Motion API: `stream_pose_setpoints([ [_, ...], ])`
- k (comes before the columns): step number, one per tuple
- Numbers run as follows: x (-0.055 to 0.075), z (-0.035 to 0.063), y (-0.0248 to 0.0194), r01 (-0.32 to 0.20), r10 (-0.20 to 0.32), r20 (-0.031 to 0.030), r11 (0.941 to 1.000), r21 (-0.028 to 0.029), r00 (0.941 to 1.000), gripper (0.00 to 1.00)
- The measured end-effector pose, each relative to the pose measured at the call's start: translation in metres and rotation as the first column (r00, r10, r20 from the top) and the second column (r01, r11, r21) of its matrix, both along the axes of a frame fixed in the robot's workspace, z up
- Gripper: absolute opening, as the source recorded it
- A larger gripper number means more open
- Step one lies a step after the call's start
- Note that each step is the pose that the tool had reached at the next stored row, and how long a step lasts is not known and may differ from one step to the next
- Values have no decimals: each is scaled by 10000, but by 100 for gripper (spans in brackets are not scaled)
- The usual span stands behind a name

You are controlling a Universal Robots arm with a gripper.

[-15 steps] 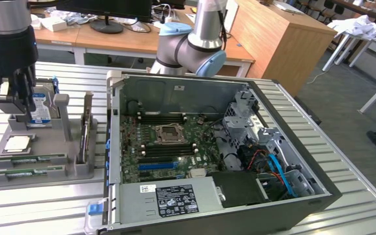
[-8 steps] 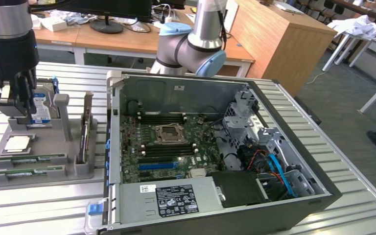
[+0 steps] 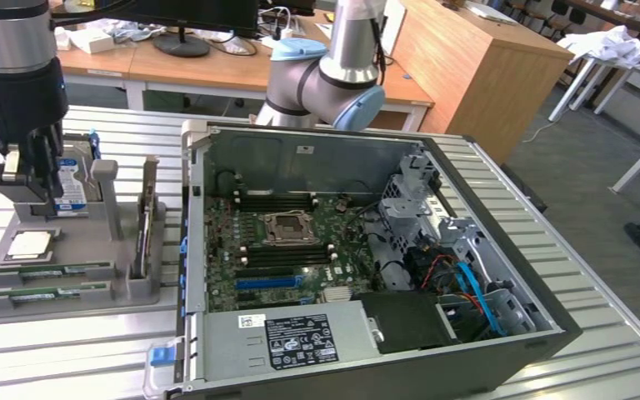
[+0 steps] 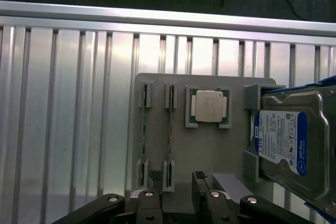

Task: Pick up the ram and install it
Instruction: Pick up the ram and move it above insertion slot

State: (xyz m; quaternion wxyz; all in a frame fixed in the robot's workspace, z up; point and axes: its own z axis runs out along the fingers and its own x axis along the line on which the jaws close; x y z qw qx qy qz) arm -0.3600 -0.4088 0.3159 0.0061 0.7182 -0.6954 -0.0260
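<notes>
Two green sticks lie side by side in slots of a grey fixture tray (image 3: 76,308). The ram (image 3: 56,271) (image 4: 170,135) is the one nearer the CPU chip (image 3: 29,243) (image 4: 209,106); the matching second stick (image 3: 44,293) (image 4: 143,135) lies beside it. My gripper (image 3: 29,185) (image 4: 176,195) hangs open above the tray, holding nothing. In the wrist view the gap between its black fingers (image 4: 149,203) lines up with one end of the ram, clearly above it.
A blue-labelled hard drive (image 3: 70,183) (image 4: 283,140) stands in the tray's far part, close beside the gripper. The open computer case (image 3: 520,275) lies at the exterior view's right, with the motherboard (image 3: 281,246), its dark memory slots (image 3: 281,262) and a blue slot strip (image 3: 267,283).
</notes>
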Motion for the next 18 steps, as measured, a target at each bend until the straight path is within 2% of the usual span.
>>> stream_pose_setpoints([
  [11,-3,-73,0,-13,13,-1,10000,-2,10000,36],
  [18,-11,-91,0,-55,55,35,10000,1,10000,36],
])
